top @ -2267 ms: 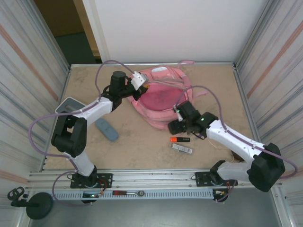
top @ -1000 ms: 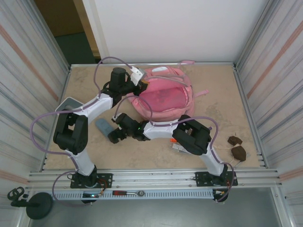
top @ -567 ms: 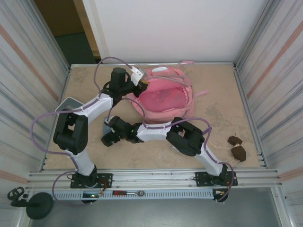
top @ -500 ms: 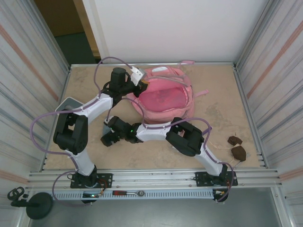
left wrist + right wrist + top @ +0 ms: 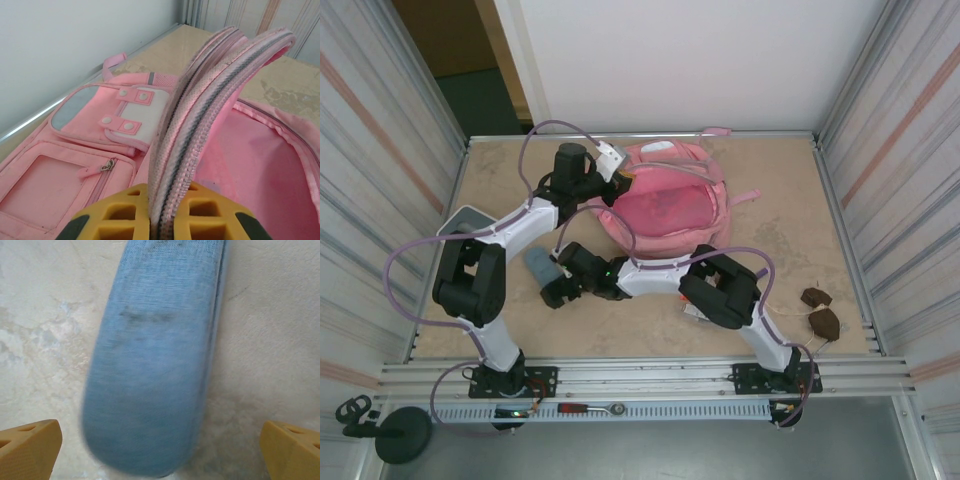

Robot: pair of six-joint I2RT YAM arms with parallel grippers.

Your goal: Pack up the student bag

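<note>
1. Lying far-centre on the counter (image 5: 775,255): large soft pink fabric backpack (image 5: 665,205), mouth gaping
2. Pinching its zipper rim (image 5: 200,100) up with left claw (image 5: 167,220), likely holding it open
3. Straddling blue oblong fabric pouch (image 5: 155,355) with right claw (image 5: 160,442) spread, seemingly for grasping

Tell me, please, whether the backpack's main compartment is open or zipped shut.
Open. The left gripper pinches the zipper edge of the backpack and holds it up, so the pink lining inside shows.
</note>
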